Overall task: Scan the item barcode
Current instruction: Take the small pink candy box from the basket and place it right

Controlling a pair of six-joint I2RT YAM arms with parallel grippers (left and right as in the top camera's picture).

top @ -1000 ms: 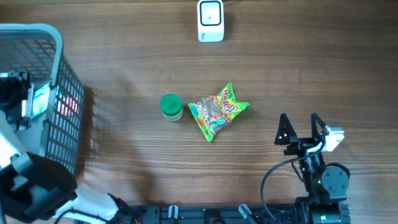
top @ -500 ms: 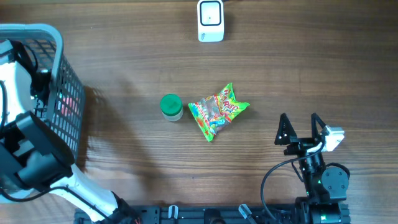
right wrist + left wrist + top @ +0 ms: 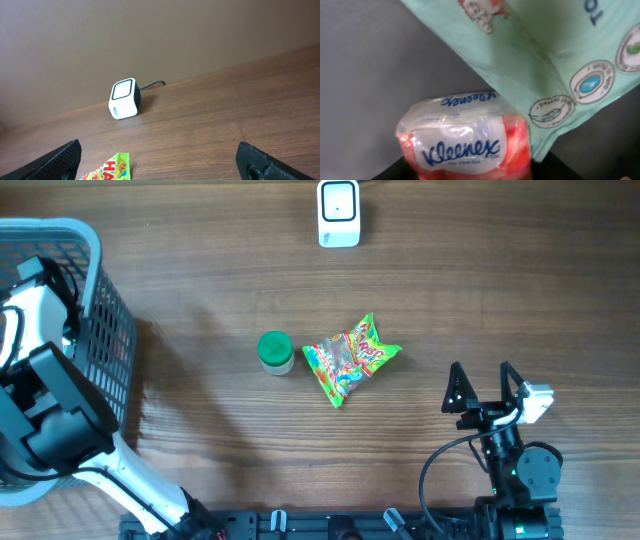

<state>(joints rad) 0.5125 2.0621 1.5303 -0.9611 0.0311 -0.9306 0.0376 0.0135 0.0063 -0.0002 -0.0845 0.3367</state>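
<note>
Change over the last second: the left arm has moved down into the basket at 9 o'clock on the counter and now reaches down inside it. Everything else holds position. The left wrist view looks straight down on a Kleenex pack lying on the basket floor, with a green packet just beside it toward 1 o'clock. The left claw shows only as dark finger edges on either side of the pack's lower end. The pack sits between them, but I cannot tell whether the fingers have reached its sides; they stand about half open. The right claw rests at 4 o'clock, fingers spread wide, holding nothing. The scanner stands at 12 o'clock, well apart from the basket. A candy bag and a green-lidded jar lie near the centre, untouched. Judgement: the Kleenex pack is the item picked for scanning, and the step in hand is the grasp. The lift and the carry to the scanner are not yet done. Risk: the pack's slick wrap may slip, and the green packet may drag along.
</note>
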